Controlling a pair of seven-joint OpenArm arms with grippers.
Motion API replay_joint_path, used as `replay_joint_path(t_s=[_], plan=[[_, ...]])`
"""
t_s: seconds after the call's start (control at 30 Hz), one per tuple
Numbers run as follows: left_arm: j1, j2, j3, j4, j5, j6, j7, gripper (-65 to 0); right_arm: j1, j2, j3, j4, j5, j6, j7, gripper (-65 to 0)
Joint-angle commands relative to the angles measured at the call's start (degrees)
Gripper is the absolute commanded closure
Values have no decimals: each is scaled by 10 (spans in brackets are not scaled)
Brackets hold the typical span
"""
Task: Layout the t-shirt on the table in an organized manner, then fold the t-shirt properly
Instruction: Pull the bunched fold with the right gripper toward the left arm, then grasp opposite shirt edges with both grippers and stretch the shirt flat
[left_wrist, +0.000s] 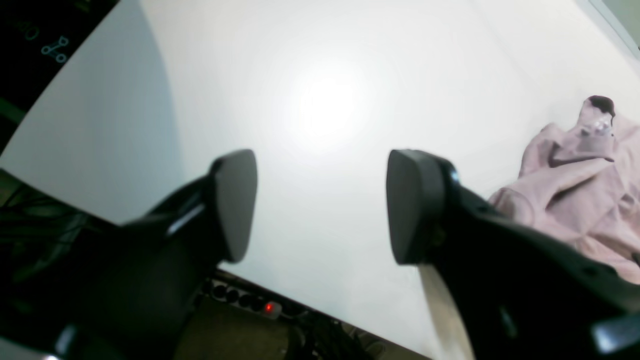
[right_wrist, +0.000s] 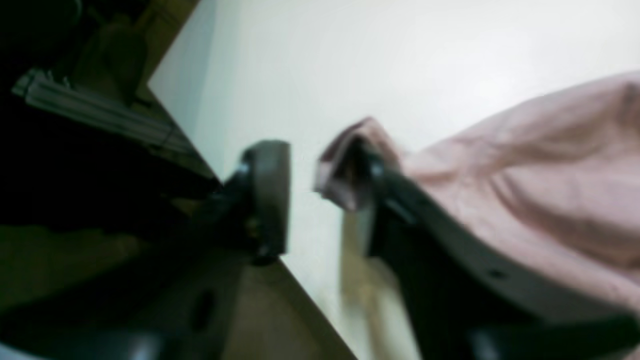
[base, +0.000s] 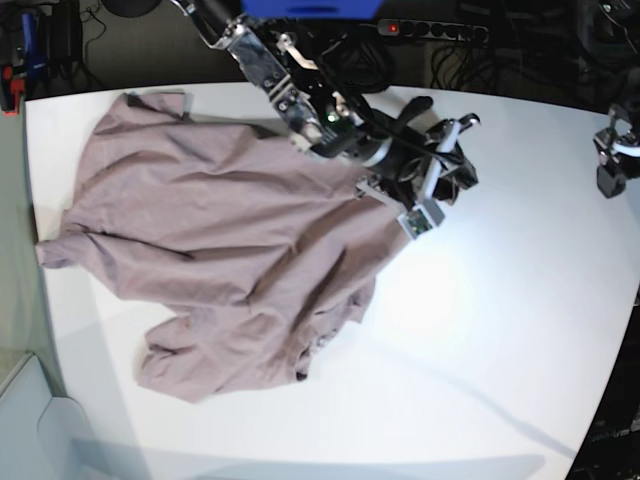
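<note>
Power strip (left_wrist: 250, 300) beyond table (left_wrist: 325, 100) edge, t-shirt (base: 220, 250) well apart.

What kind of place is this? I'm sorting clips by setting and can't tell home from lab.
Probably a robotics lab or workshop, not a home. A bare white table holds only a pink t-shirt, robot arms work over it, and a power strip with tangled cables lies behind.
</note>
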Motion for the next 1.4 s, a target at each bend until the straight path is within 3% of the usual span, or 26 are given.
replay_joint_path(t_s=[0.0, 0.23, 0.53, 0.63, 0.73, 0.87, 0.9, 1.0, 1.17, 1.37], plan=[[2, -8, -1, 10, -9, -1, -9, -398, 6, -6, 2, 25, 7, 6, 23, -267], [-7, -8, 56, 11, -9, -1, -9, -398, -16, 59, 32, 111, 7, 6, 62, -268], [-103, -6, 165, 6, -4, -1, -10, -395, -87, 143, 181, 142, 7, 6, 75, -268], [-146, 15, 214, 3, 2, -1, -10, -387, -120, 168, 237, 155, 7, 6, 75, -268], [-186, 38, 267, -15, 40, -1, -10, -294, -143, 179, 277, 165, 7, 6, 74, -247], [-236, 61, 336, -78, 101, 0, -15, -38, -175, 195, 330, 172, 7, 6, 74, -192], [-251, 64, 348, -94, 111, 0, -15, 0, -181, 198, 346, 172, 7, 6, 74, -177], [-301, 75, 373, -158, 137, 0, -16, -21, -198, 202, 391, 171, 7, 6, 74, -138], [-410, 93, 410, -322, 160, 0, -19, -2, -219, 197, 459, 172, 7, 6, 72, -102], [-503, 91, 548, -496, 160, 0, -126, -2, -231, 176, 484, 172, 7, 6, 72, -99]])
